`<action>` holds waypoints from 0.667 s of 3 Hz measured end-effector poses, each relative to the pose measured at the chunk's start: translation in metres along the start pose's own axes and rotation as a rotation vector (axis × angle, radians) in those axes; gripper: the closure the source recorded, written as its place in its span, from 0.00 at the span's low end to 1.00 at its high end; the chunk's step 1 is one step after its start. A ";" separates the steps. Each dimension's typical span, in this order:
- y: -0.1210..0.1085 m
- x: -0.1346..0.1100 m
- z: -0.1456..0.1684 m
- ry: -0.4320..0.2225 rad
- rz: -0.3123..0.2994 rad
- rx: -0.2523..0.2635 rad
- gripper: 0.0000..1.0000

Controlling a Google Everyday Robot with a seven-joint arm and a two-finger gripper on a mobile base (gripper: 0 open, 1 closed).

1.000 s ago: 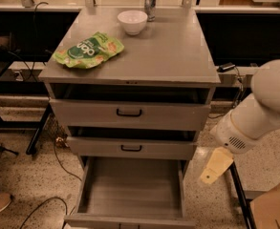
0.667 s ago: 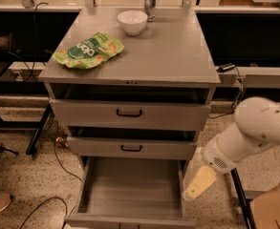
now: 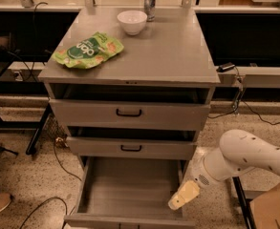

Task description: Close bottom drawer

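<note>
Grey metal all the way down: the bottom drawer (image 3: 125,187) is pulled far out toward 6 o'clock, its plain inside bare and its narrow front panel cut by the lower edge of the view. Above it, the middle drawer (image 3: 130,148) juts out a little and the top drawer (image 3: 130,113) a little less, each with a gap showing over its front.

My pincer (image 3: 183,195) hangs low at about 5 o'clock in the view, over the drawer's 3 o'clock wall and near its front corner. The pincer is open, but I cannot tell whether it touches the wall. My white arm (image 3: 247,156) reaches in from 3 o'clock and slopes down to it. I judge I am held this low and this far forward so that I can get in front of the panel, since the drawer only shuts with a push toward 12 o'clock. From where I am, I would need to come round the corner toward 6 o'clock first; pressing on the side wall would do nothing.

On the tabletop (image 3: 177,56), a white bowl (image 3: 132,22) and a metal can (image 3: 150,4) stand at 12 o'clock, and a green bag (image 3: 88,50) lies toward 10 o'clock, all well clear of my work.
</note>
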State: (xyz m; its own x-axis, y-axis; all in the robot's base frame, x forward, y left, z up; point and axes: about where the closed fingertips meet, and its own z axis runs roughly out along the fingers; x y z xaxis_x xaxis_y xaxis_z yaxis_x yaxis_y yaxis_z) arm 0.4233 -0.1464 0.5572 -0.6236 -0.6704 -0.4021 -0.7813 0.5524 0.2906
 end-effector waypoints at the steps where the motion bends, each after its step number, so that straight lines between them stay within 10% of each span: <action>1: -0.001 0.004 0.005 0.006 0.007 -0.001 0.00; 2: -0.012 0.042 0.055 0.057 0.077 -0.016 0.00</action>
State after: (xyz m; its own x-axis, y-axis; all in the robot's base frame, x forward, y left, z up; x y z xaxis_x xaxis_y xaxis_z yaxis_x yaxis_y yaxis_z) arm 0.4076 -0.1538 0.4890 -0.6823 -0.6535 -0.3278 -0.7308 0.5961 0.3327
